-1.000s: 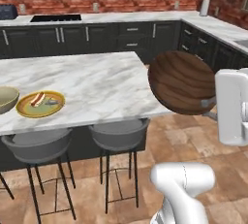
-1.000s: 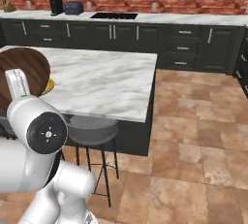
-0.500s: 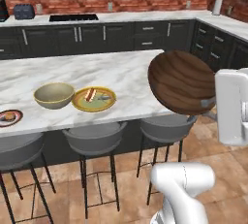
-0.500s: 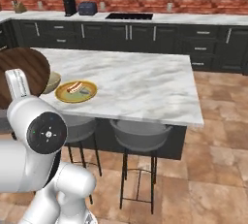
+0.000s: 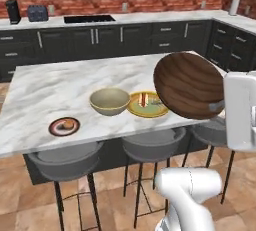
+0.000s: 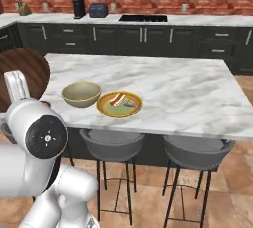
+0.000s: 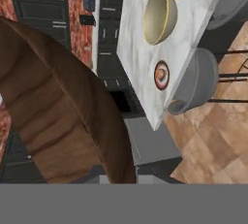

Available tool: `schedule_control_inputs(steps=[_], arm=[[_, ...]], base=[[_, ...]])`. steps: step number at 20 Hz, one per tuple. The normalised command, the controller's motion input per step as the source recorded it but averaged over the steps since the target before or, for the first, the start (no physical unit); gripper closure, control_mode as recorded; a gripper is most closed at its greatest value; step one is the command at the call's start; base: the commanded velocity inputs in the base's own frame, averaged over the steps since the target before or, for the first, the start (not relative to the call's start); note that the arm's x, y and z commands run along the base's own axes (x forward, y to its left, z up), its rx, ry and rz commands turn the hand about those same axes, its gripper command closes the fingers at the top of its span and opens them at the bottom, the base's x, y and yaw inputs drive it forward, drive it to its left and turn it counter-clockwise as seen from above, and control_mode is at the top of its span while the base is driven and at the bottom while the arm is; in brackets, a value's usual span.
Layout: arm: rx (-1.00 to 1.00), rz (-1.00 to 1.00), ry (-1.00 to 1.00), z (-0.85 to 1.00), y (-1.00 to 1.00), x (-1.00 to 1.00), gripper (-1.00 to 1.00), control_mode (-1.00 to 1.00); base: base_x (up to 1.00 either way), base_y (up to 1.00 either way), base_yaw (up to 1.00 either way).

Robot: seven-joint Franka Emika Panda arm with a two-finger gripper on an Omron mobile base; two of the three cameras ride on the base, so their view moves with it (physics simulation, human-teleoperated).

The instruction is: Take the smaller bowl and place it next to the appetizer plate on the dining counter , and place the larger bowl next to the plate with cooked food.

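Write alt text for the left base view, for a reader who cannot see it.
A dark wooden bowl is held up on edge at the right, in front of a marble island counter. On the counter sit a beige bowl beside a yellow plate of food, and a small dark-rimmed plate nearer the left.

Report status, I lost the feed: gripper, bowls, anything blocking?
Gripper shut on wooden bowl, held off the counter. Beige bowl already beside yellow food plate. Appetizer plate near marble counter front edge, nothing beside it.
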Motion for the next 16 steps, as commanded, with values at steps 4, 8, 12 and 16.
schedule_control_inputs(steps=[4, 8, 12, 16], arm=[[0.00, 0.00, 0.00, 0.00, 0.00, 0.00, 1.00, 1.00], [0.00, 0.00, 0.00, 0.00, 0.00, 0.00, 1.00, 1.00], [0.00, 0.00, 0.00, 0.00, 0.00, 0.00, 1.00, 1.00], [0.00, 0.00, 0.00, 0.00, 0.00, 0.00, 1.00, 1.00]], base=[[0.55, 1.00, -0.14], [-0.42, 0.91, 0.02], [-0.42, 0.23, 0.10], [0.43, 0.54, 0.08]])
